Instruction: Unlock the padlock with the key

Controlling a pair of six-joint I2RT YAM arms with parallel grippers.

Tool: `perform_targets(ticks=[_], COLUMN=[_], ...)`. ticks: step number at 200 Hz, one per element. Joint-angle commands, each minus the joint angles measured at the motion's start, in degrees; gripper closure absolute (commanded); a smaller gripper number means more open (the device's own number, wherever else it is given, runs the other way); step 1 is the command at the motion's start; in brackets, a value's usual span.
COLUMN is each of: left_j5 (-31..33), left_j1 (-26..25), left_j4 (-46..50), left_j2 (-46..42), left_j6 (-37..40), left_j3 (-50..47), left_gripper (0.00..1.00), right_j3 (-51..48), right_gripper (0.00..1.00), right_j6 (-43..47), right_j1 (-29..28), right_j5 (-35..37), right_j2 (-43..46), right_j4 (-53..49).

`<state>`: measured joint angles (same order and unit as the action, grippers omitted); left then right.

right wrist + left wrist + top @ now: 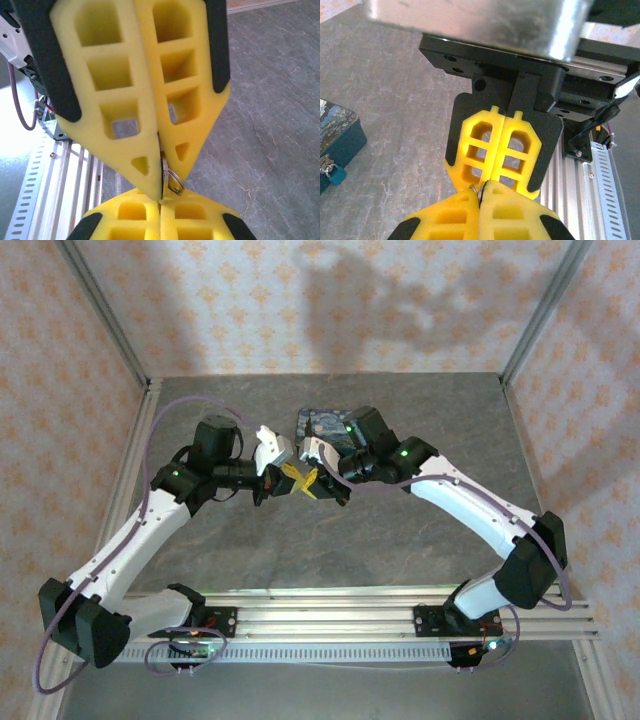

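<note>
Nearest me, the slotted rail (330,610) runs along the front edge of the counter (400,540), with both arm bases bolted to it. From there the arms reach in and meet tip to tip over the middle of the counter.

The left gripper (160,162) has its jaws pressed together. Pinched at their very tip is the key (171,179), a thin silvery sliver with a small wire ring on it. The key is up in the air above the counter, right where the two sets of yellow fingers touch.

The right gripper (492,175) faces the left one nose to nose, and its jaws are together as well. Its tips butt against that same spot, but I cannot tell whether they pinch the key too.

Farther back, behind the grippers, the blue box (322,425) lies on the counter, partly under the right arm. In the left wrist view, a small silvery fitting (326,167) sits at the box's front edge beside a teal tab. It is too small to make out further.
</note>
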<state>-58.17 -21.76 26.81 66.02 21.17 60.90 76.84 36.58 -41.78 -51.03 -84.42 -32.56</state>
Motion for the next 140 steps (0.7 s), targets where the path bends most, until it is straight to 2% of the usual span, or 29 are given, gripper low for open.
perform_targets(ticks=[1, 7, 16, 30, 47, 69, 81, 101, 120, 140], left_j5=[-1.26, -0.85, 0.69, 4.86, 12.20, 21.70, 26.04, 32.18, 35.19, 34.89], left_j1=[-0.30, -0.30, -0.30, -0.30, -0.68, -1.73, -2.50, -4.04, -5.03, -6.18], left_j4=[1.10, 0.71, -0.70, -4.46, -10.66, -19.68, -24.04, -30.21, -35.89, -38.14], left_j2=[0.50, 0.23, -0.59, -2.68, -6.45, -10.83, -12.16, -13.19, -12.74, -10.54], left_j6=[1.58, 1.61, 1.24, 0.13, -0.79, -1.25, -1.47, -1.50, -1.57, -0.52], left_j3=[2.04, 1.59, 0.66, -1.82, -6.27, -12.56, -14.94, -17.45, -18.55, -17.58], left_gripper=[1.00, 1.00, 1.00, 1.00, 1.00, 1.00, 1.00, 1.00, 1.00, 1.00], right_j3=[0.02, -0.53, -1.74, -4.04, -6.48, -5.65, -2.18, 5.73, 9.53, 7.75], right_gripper=[1.00, 1.00, 0.92, 0.74, 0.60, 0.54, 0.50, 0.52, 0.53, 0.53], right_j6=[-2.48, -4.25, -7.40, -12.50, -22.59, -37.28, -44.50, -53.52, -64.96, -79.58], right_j1=[0.09, 0.35, 1.00, 2.36, 4.13, 7.29, 8.71, 9.70, 9.70, 9.20], right_j5=[-0.92, -0.20, 0.77, 2.19, 7.44, 13.39, 17.31, 20.68, 17.90, 14.38], right_j2=[-0.16, 0.18, 1.05, 2.87, 4.83, 5.59, 4.37, 0.18, -2.88, -3.03], right_j4=[3.20, 4.97, 8.12, 12.97, 18.08, 16.90, 10.92, -0.29, -3.26, 2.51])
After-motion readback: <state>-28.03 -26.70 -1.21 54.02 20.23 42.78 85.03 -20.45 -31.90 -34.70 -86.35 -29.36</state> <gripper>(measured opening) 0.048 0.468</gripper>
